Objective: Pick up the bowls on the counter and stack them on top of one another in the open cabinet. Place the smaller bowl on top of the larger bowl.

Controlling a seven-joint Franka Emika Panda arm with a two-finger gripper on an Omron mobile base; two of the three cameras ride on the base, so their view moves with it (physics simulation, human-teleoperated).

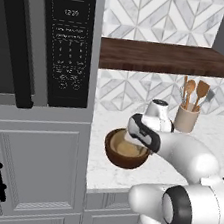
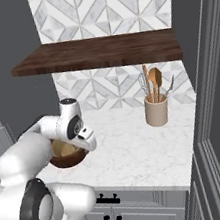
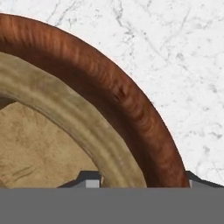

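Pincer [image 3: 140, 181] straddles both nested rims, though whether it is clamped cannot be told, with the smaller bowl [image 1: 125, 148] already sitting inside the larger bowl [image 1: 124, 158] on the counter [image 2: 138, 147], apparently so both reach the open cabinet [image 2: 102, 52] together.

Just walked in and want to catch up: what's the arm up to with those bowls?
The gripper is down at the larger bowl on the counter, its tips set either side of the brown rim. The smaller bowl already sits nested inside it. Whether the tips have closed on the rim can't be told. The open cabinet above holds no bowl yet, so both remain to be moved up.
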